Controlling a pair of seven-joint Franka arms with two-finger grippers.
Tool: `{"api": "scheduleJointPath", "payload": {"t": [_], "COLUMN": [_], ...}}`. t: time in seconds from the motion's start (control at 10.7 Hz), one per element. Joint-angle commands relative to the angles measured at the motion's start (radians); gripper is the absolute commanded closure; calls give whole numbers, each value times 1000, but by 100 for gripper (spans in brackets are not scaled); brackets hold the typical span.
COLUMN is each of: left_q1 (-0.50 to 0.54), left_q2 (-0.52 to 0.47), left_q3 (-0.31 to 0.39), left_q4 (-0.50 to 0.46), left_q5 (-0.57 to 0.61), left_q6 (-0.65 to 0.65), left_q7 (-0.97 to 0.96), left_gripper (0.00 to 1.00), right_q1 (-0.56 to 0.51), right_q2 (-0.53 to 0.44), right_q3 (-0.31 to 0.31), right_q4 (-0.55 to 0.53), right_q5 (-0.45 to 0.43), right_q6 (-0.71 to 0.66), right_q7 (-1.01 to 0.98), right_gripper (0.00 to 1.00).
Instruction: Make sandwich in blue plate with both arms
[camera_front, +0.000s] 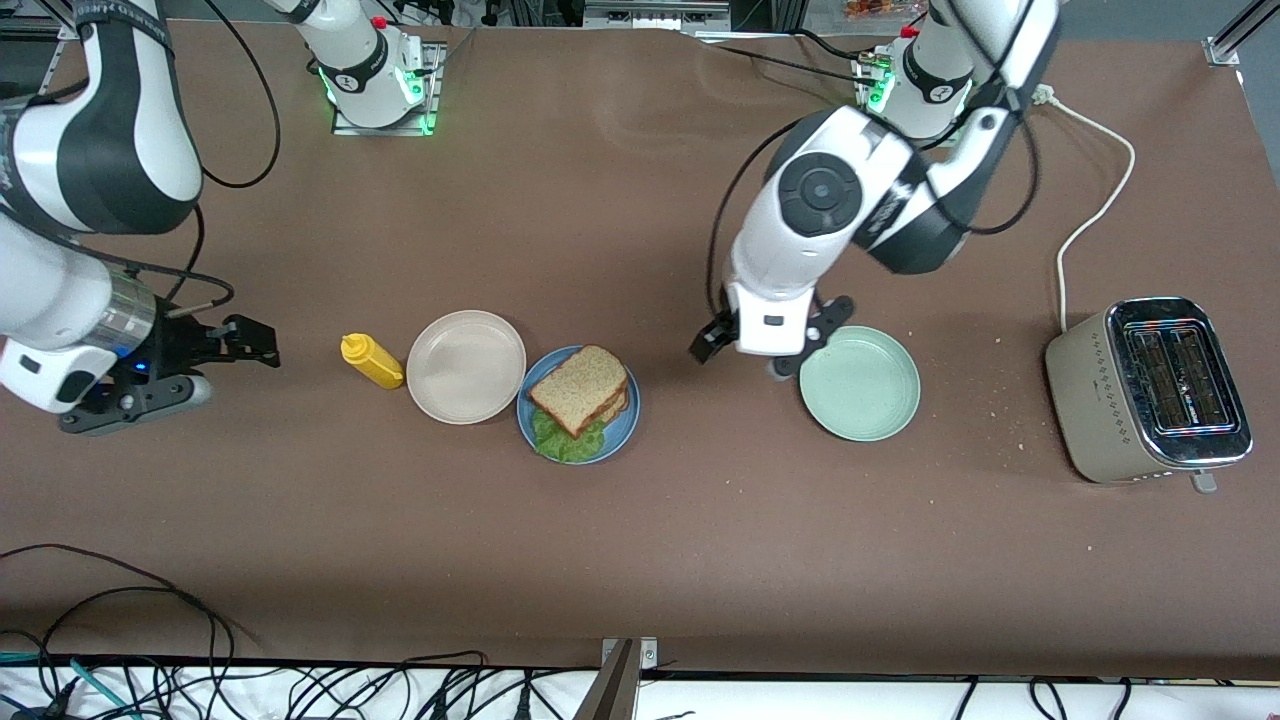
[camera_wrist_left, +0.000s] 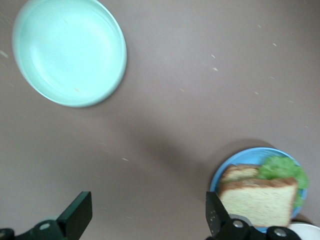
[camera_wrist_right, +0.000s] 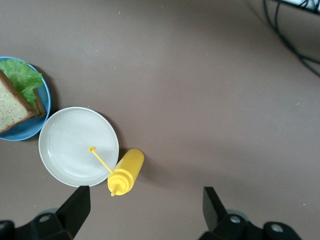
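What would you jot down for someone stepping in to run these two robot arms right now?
Left end effector: open, holding nothing, up over the bare table between the blue plate and the mint-green plate.
Right end effector: open, holding nothing, moving at the right arm's end of the table, beside the yellow mustard bottle.
The sandwich lies on the blue plate: a bread slice on top, a second slice under it, lettuce sticking out at the edge nearer the front camera.
The beige plate and the mint-green plate hold nothing.
Done: sandwich looks assembled.
Left: apparently nothing except pulling the arms back.
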Motion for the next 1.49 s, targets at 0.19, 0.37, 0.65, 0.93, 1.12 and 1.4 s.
{"api": "scheduleJointPath", "payload": {"t": [0.19,0.37,0.65,0.93,1.12,1.4], "left_q1": [224,325,402,454,497,448], "left_q2": [-138,-171,-196,-210,-234,-303], "left_q3": [-3,-3,-3,-4,2,104], "left_q4": [-32,-34,-31,-31,-45,-103], "left_q5": [23,16,0,-5,-27,-74], "left_q6": [-219,-274,-308,-314,-317,-326], "left_q7": [424,623,796,837,930,1021], "left_gripper": [0,0,0,0,0,0], "right_q1": [20,26,23,23,23,28], "right_q2": [2,-14,-18,-20,-20,-20], "right_q3": [-87,-34,-47,-113,-104,-98], "right_q4": [25,48,53,53,54,54], "right_q5": [58,-9,-30,19,21,21], "right_q6": [46,-56,-55,-56,-56,-56], "right_q7": [80,314,193,131,142,165], "right_gripper": [0,0,0,0,0,0]}}
